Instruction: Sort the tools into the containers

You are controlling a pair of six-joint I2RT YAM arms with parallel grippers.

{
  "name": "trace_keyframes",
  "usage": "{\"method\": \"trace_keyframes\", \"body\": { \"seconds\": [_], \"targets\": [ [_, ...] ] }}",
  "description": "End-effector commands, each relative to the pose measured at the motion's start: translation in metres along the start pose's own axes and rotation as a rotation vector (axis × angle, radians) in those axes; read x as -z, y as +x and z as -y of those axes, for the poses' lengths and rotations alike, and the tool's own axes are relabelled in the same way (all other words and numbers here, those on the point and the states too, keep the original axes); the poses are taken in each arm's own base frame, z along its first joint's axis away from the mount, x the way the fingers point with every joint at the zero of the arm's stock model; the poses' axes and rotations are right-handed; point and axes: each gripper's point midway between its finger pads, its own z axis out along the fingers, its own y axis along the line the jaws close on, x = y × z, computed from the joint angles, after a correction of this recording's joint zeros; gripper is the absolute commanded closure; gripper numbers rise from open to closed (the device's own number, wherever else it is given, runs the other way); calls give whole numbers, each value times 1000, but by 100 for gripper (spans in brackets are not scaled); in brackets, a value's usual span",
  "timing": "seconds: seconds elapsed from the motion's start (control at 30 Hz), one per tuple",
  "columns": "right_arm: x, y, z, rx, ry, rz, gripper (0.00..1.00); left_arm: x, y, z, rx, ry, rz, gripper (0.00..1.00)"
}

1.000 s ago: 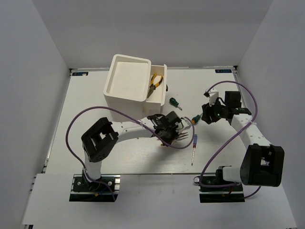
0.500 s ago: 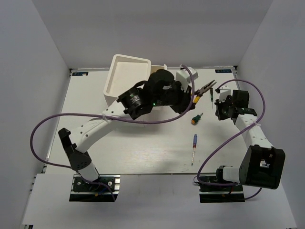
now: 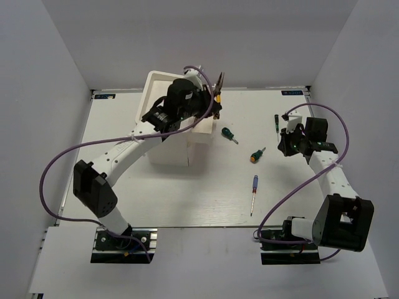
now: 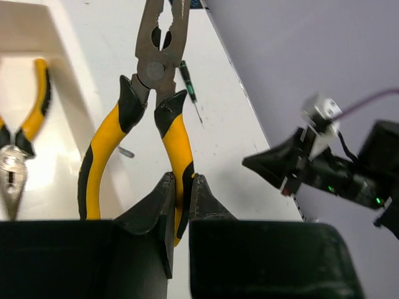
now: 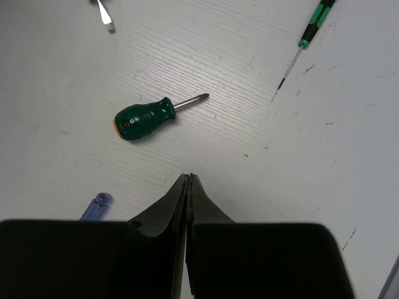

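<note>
The left gripper [image 4: 181, 187] is up over the narrow white bin [image 3: 199, 138], its jaws pinched tight on one yellow-and-black handle of the pliers [image 4: 153, 81]. The other handle hangs free and the steel nose points away.

These look head-heavy and rigid. Held by a single handle low down, I would expect them to swing at the pivot, though the rubbery sleeve should grip well. A hold nearer the joint would likely be steadier.

The second pliers [image 4: 25, 137] already lie inside the narrow bin, beside the tall white bin [image 3: 153, 84].

The right gripper [image 5: 188, 177] hovers with its jaws pressed together on nothing, over bare table to the right of the orange-green stubby screwdriver [image 5: 149, 115] (light, stiff, and probably inclined to roll).
</note>
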Motion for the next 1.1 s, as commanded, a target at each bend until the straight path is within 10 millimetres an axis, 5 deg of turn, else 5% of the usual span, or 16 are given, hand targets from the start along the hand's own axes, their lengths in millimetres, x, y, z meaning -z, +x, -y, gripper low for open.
{"method": "trace_keyframes", "body": {
  "seconds": [0.0, 0.23, 0.37, 0.4, 0.5, 0.6, 0.67, 0.7, 0.77, 0.83, 0.87, 0.9, 1.0, 1.03, 1.07],
  "targets": [
    [4, -10, -9, 15, -39, 53, 97, 5, -47, 15, 54, 83, 133, 100],
    [4, -7, -11, 8, -45, 53, 93, -10, -40, -12, 84, 56, 53, 98],
    [2, -9, -13, 11, -62, 58, 80, -16, -35, -18, 99, 52, 29, 67],
    [3, -10, -14, 14, -74, 63, 76, -16, -35, -23, 104, 40, 27, 51],
    [2, -12, -22, 30, -122, 70, 61, -14, -47, -16, 87, 50, 43, 37],
    [3, -21, -38, 60, -222, 102, 55, -5, -71, -2, 15, 73, 83, 34],
    [4, -31, -42, 73, -255, 124, 57, 2, -93, 11, -54, 98, 131, 36],
    [4, -37, -42, 93, -272, 137, 67, 6, -101, 14, -84, 95, 149, 63],
    [5, -52, -60, 116, -396, 195, 100, 33, -131, 16, -172, 29, 231, 97],
    [0, -76, -76, 153, -507, 276, 100, 59, -163, -14, -206, -162, 322, 100],
    [2, -98, -77, 167, -519, 316, 100, 72, -165, -46, -230, -286, 307, 100],
    [-16, -98, -75, 143, -536, 295, 100, 92, -173, -65, -217, -378, 333, 100],
    [-41, -152, -87, 191, -520, 328, 100, 134, -162, -165, -140, -690, 317, 71],
    [-65, -148, -98, 168, -479, 250, 100, 148, -144, -190, -115, -754, 288, 59],
    [-77, -166, -95, 177, -449, 250, 100, 157, -136, -207, -89, -793, 278, 52]
  ]
}}
